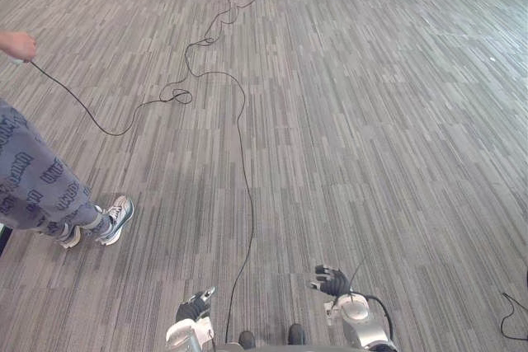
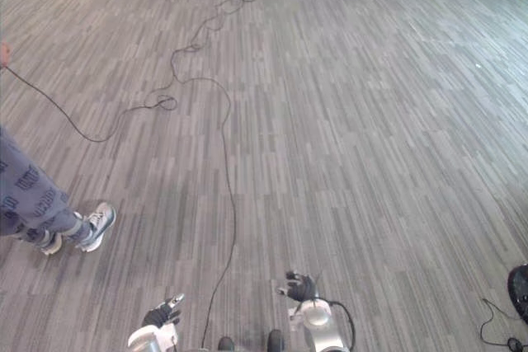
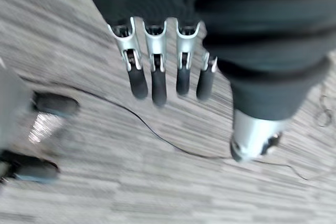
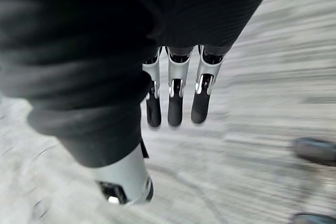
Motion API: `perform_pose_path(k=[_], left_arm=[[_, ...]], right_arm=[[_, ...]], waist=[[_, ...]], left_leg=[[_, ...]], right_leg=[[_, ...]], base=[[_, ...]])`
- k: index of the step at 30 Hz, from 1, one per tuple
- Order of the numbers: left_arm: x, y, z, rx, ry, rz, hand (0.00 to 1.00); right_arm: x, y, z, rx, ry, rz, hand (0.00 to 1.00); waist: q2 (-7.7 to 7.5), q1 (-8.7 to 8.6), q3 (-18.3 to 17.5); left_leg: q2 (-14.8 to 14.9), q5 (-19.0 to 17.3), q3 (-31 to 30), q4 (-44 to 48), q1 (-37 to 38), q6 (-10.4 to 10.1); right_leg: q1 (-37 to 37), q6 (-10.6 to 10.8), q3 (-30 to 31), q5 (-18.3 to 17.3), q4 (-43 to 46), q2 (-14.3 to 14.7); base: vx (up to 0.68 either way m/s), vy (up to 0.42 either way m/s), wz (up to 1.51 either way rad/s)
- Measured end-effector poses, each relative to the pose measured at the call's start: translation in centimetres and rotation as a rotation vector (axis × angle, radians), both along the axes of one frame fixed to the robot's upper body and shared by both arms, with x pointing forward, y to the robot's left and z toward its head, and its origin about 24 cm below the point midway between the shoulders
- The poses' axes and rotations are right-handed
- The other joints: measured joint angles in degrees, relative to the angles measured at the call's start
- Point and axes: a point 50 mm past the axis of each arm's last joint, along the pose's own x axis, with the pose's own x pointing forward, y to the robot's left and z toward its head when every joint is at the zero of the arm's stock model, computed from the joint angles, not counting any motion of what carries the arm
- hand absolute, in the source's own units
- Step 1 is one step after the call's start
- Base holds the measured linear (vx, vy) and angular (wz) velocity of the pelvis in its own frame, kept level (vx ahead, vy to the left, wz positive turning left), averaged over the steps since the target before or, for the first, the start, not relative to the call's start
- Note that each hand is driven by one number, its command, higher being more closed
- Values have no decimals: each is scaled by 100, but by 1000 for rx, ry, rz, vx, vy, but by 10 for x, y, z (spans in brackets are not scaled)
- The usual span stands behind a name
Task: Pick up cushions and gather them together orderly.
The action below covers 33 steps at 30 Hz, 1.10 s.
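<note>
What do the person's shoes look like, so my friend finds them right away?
Start with the big grey striped carpet, then look to its left edge, where legs in blue-grey patterned trousers stand. Below them are the sneakers: white and grey, paler than the trousers and carpet around them.

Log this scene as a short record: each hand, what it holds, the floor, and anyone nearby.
left hand: open, fingers straight, holding nothing, over the carpet
right hand: open, fingers straight, holding nothing
floor: grey striped carpet
person: standing to the robot's left, patterned trousers, light sneakers
task state: nothing picked up yet
</note>
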Motion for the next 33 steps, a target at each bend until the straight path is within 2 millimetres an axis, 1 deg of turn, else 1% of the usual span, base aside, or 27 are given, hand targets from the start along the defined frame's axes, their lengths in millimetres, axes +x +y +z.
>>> perform_pose_path(k=[3, 8, 14, 20, 24, 29, 33], left_arm=[[-9, 2, -3, 1, 37, 9, 0], [-17, 1, -6, -27, 60, 51, 0], [-20, -1, -7, -48, 61, 102, 0], [-20, -1, -8, -43, 68, 84, 0], [-15, -3, -7, -30, 69, 30, 0], [-12, -4, -7, -12, 82, -44, 0], [-10, -4, -7, -13, 80, -49, 0]], right_arm=[[-14, -6, -9, 20, 71, -69, 0], [-32, -16, -15, 75, 108, -235, 0], [-44, -30, -18, 109, 130, -397, 0], [-58, -37, -24, 146, 175, -522, 0], [-59, -38, -26, 177, 189, -574, 0], [-60, -39, -27, 196, 194, -598, 0], [-61, -39, -27, 208, 194, -613, 0]], waist=[[22, -1, 22], [66, 2, 53], [69, 5, 47], [47, -2, -15], [37, 53, -22], [35, 5, -25], [30, -11, -23]], left_leg=[[15, -1, -4, -41, 29, 0], [-9, 130, 25, -279, 145, 25], [-15, 195, -73, -372, 148, 19], [-61, 222, -365, -375, 75, 54], [-97, 235, -432, -373, 53, 60], [-127, 238, -468, -341, 89, 62], [-125, 238, -577, -339, 62, 61]], right_leg=[[7, 1, 4, -6, 0, 10], [1, 31, 12, -112, 10, 0], [22, 84, -139, -159, 2, -16], [88, 77, -450, -225, -28, -75], [106, 83, -489, -231, -64, -97], [188, 84, -594, -230, -86, -104], [203, 82, -684, -230, -85, -104]], base=[[-85, -33, -2], [-100, -42, -5], [-46, -28, 10], [26, -8, 29], [66, 9, 13], [45, -6, 8], [7, -10, 17]])
